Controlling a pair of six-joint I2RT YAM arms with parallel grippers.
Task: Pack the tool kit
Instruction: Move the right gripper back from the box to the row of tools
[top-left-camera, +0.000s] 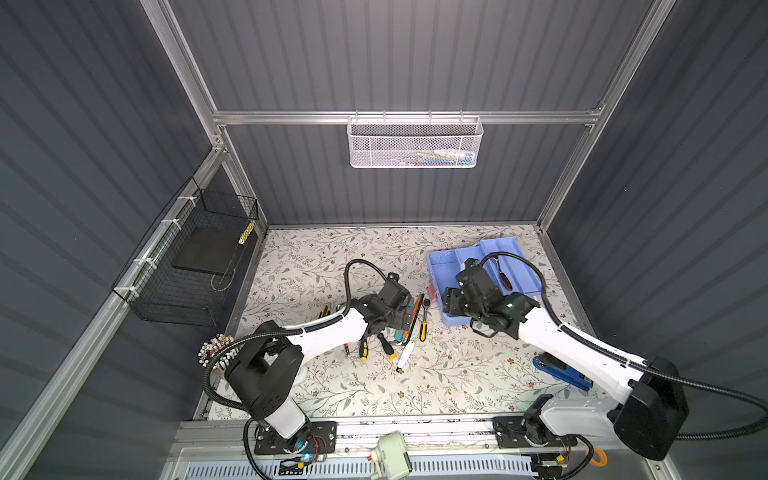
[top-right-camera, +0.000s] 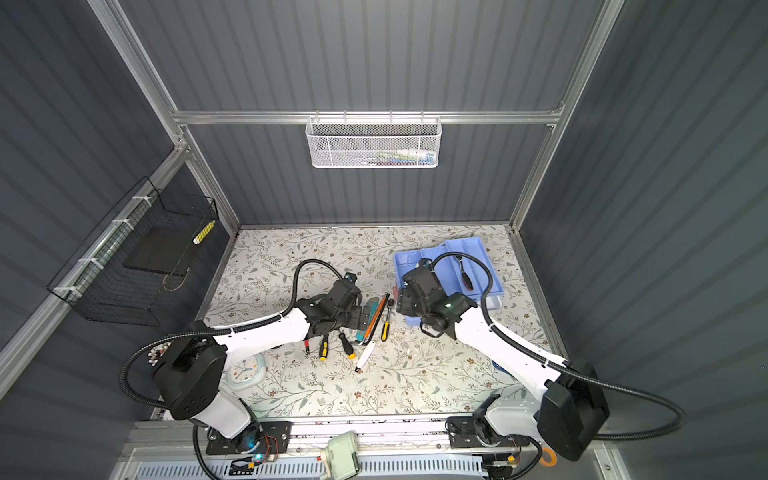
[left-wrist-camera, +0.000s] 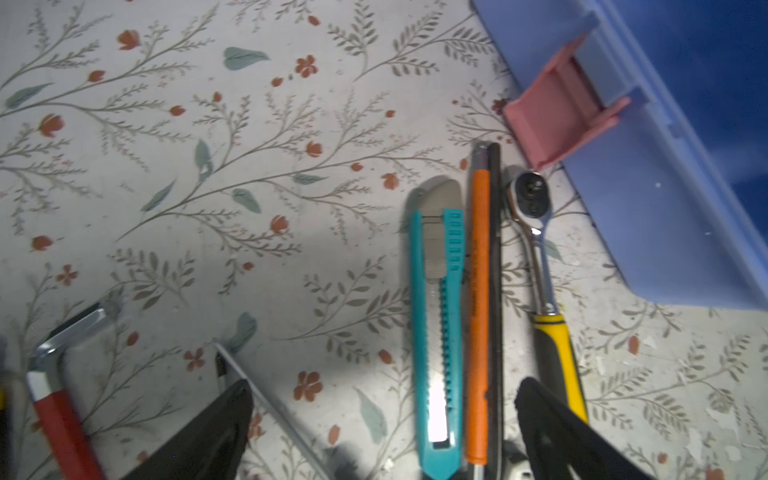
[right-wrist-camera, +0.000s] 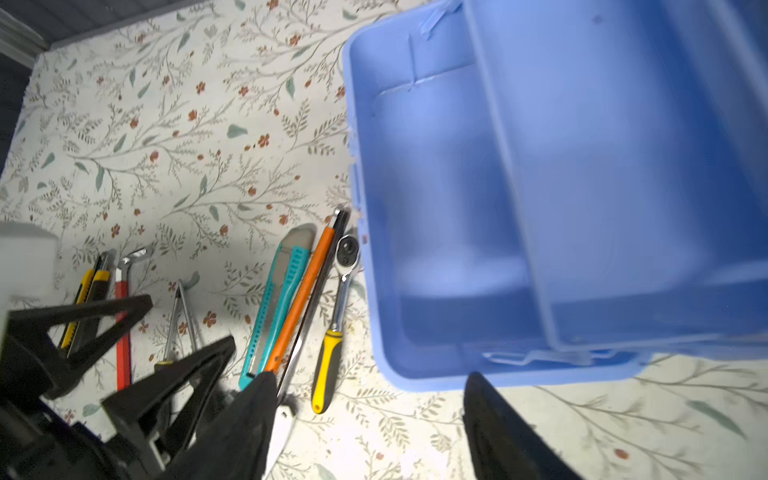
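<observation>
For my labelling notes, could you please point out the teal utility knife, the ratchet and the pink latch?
teal utility knife (left-wrist-camera: 436, 324): left wrist view, mid body.
ratchet (left-wrist-camera: 542, 274): left wrist view, chrome shank.
pink latch (left-wrist-camera: 548, 120): left wrist view, flat flap.

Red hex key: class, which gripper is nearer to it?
Left. The left gripper hangs open just beside the red hex key; the right gripper is farther off, open by the blue box's corner.
</observation>
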